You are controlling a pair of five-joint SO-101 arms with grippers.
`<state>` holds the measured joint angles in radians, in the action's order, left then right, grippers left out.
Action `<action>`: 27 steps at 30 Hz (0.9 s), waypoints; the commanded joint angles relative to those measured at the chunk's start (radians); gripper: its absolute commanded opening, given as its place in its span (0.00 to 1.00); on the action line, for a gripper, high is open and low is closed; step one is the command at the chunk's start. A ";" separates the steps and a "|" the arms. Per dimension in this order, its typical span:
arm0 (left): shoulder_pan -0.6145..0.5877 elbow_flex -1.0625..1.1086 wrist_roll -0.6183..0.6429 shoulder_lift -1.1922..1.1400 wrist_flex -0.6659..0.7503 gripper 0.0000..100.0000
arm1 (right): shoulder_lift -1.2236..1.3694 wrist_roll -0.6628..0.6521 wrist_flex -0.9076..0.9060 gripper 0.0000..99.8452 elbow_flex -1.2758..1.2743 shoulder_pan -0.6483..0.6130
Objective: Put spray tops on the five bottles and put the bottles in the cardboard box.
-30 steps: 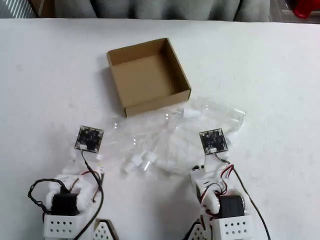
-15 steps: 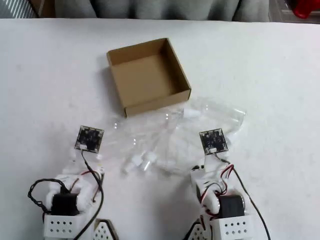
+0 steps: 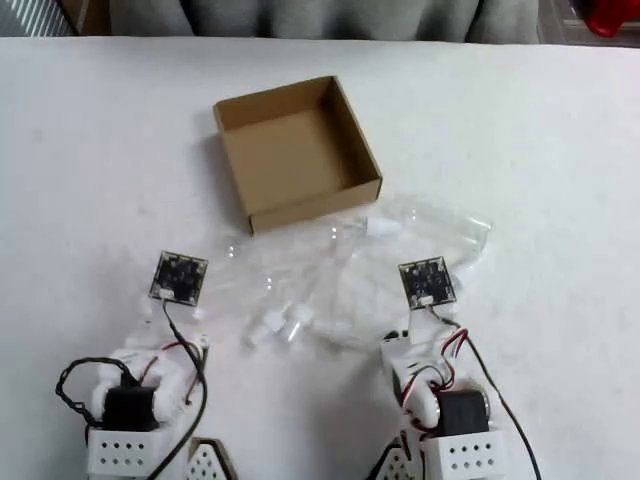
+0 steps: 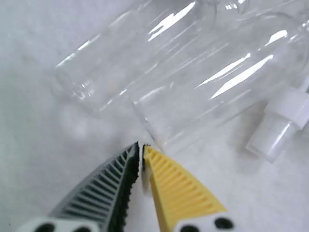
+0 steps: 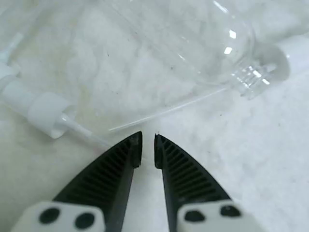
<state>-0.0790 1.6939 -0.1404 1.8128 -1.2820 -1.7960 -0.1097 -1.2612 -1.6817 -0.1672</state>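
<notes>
My left claw (image 4: 141,147) and right claw (image 5: 147,137) sit closed and empty, so I'd open the right wide and grip the white plastic spray top (image 5: 46,111) squarely.

The bottles (image 4: 159,63) are clear glossy plastic — the cardboard box (image 3: 296,150) matt, the table (image 3: 520,130) rough cloth.

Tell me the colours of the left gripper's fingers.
One grey, one yellow; the left gripper shows best in the left wrist view.

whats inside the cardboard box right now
Only the box's bare brown floor shows. The bottles lie outside it on the table. The near wall may hide a thin strip of floor.
</notes>
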 commanded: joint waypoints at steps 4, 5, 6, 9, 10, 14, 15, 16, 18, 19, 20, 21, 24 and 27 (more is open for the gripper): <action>-0.005 -0.002 0.002 0.010 -0.005 0.02 | -0.005 -0.009 -0.005 0.02 -0.009 0.007; -0.005 -0.002 0.002 0.010 -0.005 0.02 | -0.005 -0.009 -0.005 0.02 -0.009 0.007; -0.005 -0.002 0.002 0.010 -0.005 0.02 | -0.005 -0.009 -0.005 0.02 -0.009 0.002; -0.005 -0.002 0.002 0.010 -0.005 0.02 | -0.005 -0.009 -0.005 0.02 -0.009 0.002; -0.002 -0.002 0.002 0.010 -0.005 0.02 | -0.005 -0.009 -0.005 0.02 -0.009 0.002; -0.001 -0.002 -0.003 0.010 -0.005 0.02 | -0.005 -0.009 -0.005 0.02 -0.009 0.010; -0.001 -0.002 -0.003 0.010 -0.005 0.02 | -0.005 -0.009 -0.005 0.02 -0.009 0.010; -0.001 -0.002 -0.005 0.010 0.000 0.02 | -0.007 -0.009 -0.005 0.02 -0.006 0.010; -0.007 -0.005 -0.005 0.012 0.044 0.02 | -0.007 -0.009 -0.005 0.02 -0.003 0.013; -0.008 -0.006 -0.005 0.012 0.080 0.02 | -0.007 -0.009 -0.001 0.02 -0.002 0.025; -0.010 -0.009 -0.005 0.012 0.103 0.02 | -0.008 -0.009 0.002 0.02 0.000 0.045; -0.019 -0.017 -0.005 0.012 0.114 0.02 | -0.008 -0.009 0.007 0.02 0.006 0.073; -0.054 -0.075 -0.008 0.012 0.121 0.02 | -0.008 -0.011 0.008 0.02 0.017 0.154; -0.061 -0.106 -0.135 0.012 0.123 0.03 | -0.008 -0.011 0.008 0.02 0.018 0.171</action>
<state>-0.1174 1.6740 -0.1481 1.8128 -1.1914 -1.7960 -0.1112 -1.2612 -1.6817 -0.0184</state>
